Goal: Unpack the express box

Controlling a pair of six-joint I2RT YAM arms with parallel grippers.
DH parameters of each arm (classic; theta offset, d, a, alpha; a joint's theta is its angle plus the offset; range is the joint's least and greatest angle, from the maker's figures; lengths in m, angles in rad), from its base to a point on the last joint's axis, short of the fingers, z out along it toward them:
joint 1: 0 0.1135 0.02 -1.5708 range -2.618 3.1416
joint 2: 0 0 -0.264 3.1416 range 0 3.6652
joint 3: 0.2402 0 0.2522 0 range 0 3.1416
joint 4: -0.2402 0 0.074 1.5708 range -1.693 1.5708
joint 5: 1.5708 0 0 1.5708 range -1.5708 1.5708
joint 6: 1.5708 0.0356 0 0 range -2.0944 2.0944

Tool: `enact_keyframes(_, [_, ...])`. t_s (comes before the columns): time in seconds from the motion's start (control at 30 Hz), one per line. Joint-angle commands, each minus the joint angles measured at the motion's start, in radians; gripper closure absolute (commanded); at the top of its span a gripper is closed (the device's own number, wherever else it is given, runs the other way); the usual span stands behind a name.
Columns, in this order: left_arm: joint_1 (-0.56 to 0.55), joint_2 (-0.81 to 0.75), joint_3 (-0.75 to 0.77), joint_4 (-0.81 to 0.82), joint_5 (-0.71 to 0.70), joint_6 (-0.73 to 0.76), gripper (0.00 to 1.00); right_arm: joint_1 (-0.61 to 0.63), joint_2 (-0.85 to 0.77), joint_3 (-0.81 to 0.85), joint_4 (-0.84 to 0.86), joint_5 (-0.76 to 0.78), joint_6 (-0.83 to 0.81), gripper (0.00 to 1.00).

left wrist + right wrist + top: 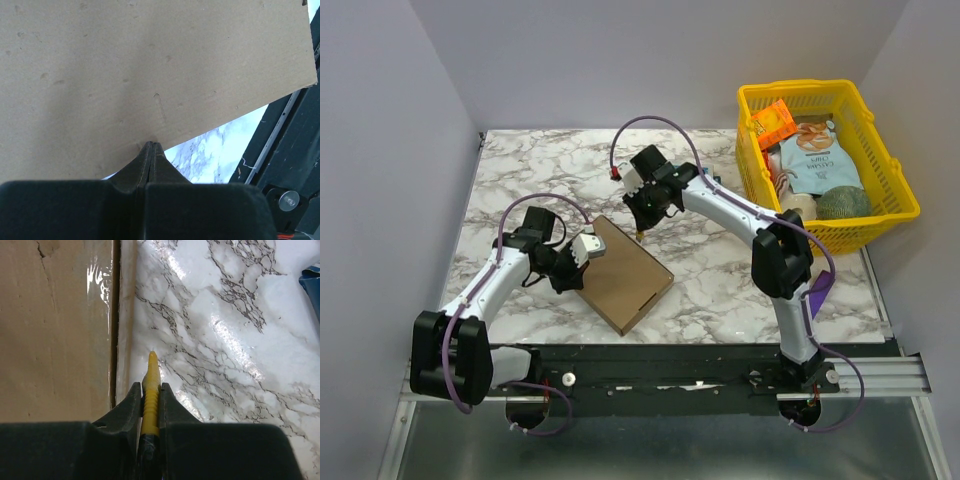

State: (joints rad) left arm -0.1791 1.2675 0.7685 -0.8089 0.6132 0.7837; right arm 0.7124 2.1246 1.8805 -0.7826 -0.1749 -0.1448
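The right gripper (150, 392) is clamped on a yellow pointed tool (151, 371). Its tip sits just beside the express box (55, 330), in line with the box's taped edge. The left gripper (152, 146), clenched empty, touches the box's other side. The tape's ends are cut off, and the tip perhaps hangs clear of the table (225, 340).

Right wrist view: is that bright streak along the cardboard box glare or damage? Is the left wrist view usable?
Right wrist: glare, on a glossy clear tape strip along the flat brown cardboard box; the white marble tabletop shines too. Left wrist: sharp enough, but cardboard fills it, with a soft shadow above the shut left gripper.
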Motion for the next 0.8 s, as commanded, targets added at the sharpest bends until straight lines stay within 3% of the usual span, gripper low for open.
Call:
enact_keyframes(0.0, [-0.005,0.072,-0.126,-0.125,-0.290,0.077,1.00,0.012,-0.011,0.019,-0.007,-0.024,-0.024,0.99])
enact_keyframes(0.37, [-0.003,0.115,-0.130,-0.173,-0.431,0.147,1.00,0.085,-0.025,0.106,-0.041,-0.204,-0.003,1.00])
enact_keyframes(0.77, [0.001,0.128,-0.098,-0.282,-0.507,0.281,1.00,0.111,-0.090,0.074,-0.044,-0.199,-0.009,1.00])
